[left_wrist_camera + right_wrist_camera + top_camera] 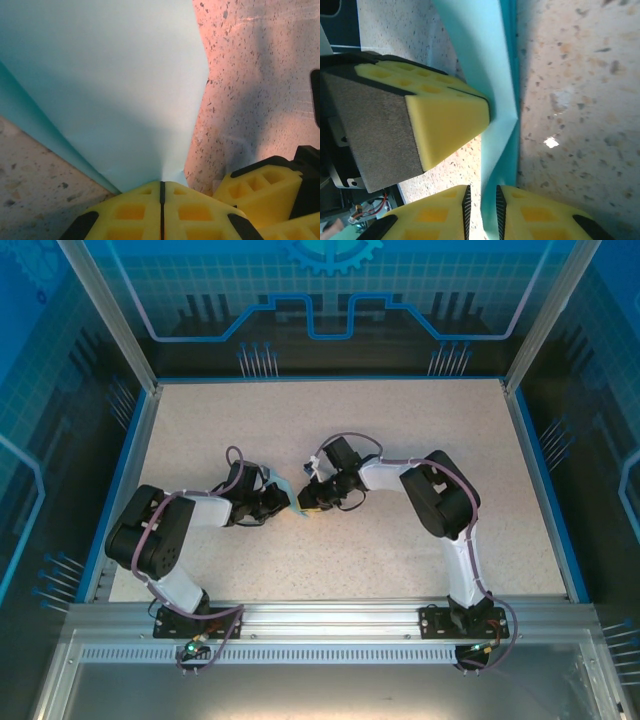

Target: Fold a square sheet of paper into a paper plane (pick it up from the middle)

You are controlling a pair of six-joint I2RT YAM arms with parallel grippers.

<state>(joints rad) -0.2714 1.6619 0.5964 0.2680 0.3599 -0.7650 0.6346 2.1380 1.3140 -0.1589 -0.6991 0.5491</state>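
Found both tools nose to nose near the middle of the speckled surface [420, 440] from overhead, with the light blue sheet of paper [278, 486] raised between them rather than lying flat. In the left wrist view, saw the left tool [161, 184] pressed fully together, with only a dark hairline showing between its yellow fingers [130, 210]. Saw the sheet fanning up and away from that seam, so pinched at its narrow lower end. Noted a second, darker layer of the same paper along the left side of that fan, meeting it at a crease. In the right wrist view, saw the right tool [482, 192] slightly apart, a narrow slot between its pads. Saw the paper's creased edge running down into that slot. Could not tell whether either pad pressed on it. Also saw there the left tool's closed tips coming in from the left, touching the pale face of the sheet just above the slot. Saw the paper bent to a small point beside those tips, above the surface.
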